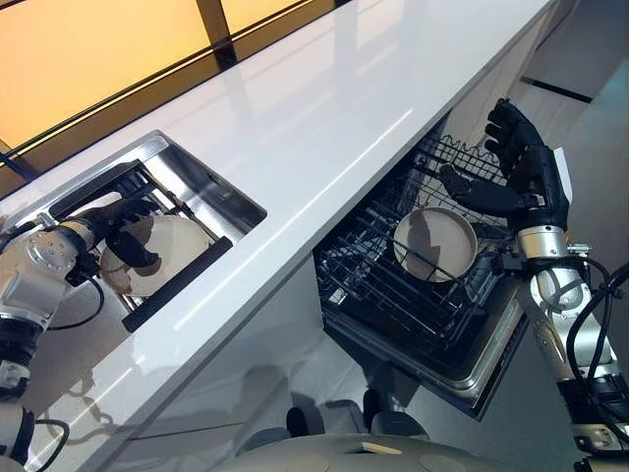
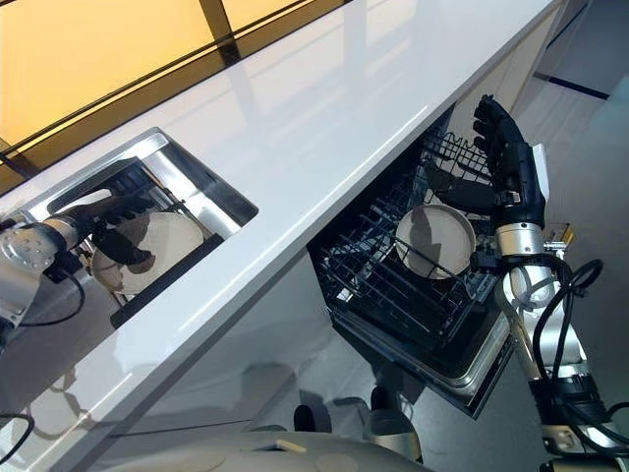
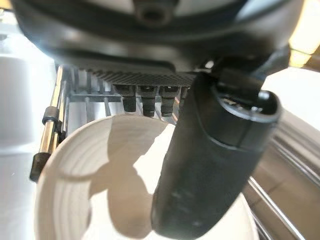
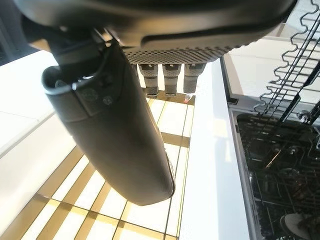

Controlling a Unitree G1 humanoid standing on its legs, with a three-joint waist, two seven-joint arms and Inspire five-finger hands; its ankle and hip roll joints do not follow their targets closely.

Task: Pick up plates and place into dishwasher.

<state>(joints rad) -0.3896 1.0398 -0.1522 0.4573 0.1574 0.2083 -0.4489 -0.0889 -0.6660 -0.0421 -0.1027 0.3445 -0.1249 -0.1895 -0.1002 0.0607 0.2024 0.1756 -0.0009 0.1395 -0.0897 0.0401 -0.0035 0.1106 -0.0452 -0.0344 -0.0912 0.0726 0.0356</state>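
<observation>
One plate [image 1: 434,244] already stands in the dishwasher rack [image 1: 393,285] just below the empty, open-fingered right hand [image 1: 511,162], while the left hand [image 1: 126,234], fingers straight and gripping nothing, reaches onto a second plate [image 1: 162,251] waiting in the sink [image 1: 211,197].

A long glossy white counter [image 1: 324,128] runs across the room, bright streaks of light reflected along its top. Behind it, along its far edge, stands a window [image 1: 88,49] glowing amber-orange, split by dark frame bars [image 1: 211,20]. A stainless steel sink [image 1: 211,192] is sunk into the counter. Below the counter edge, plain white cabinet fronts [image 1: 265,324] face a pale grey floor [image 1: 600,128], where a dark strip [image 1: 555,88] crosses near the far end.
</observation>
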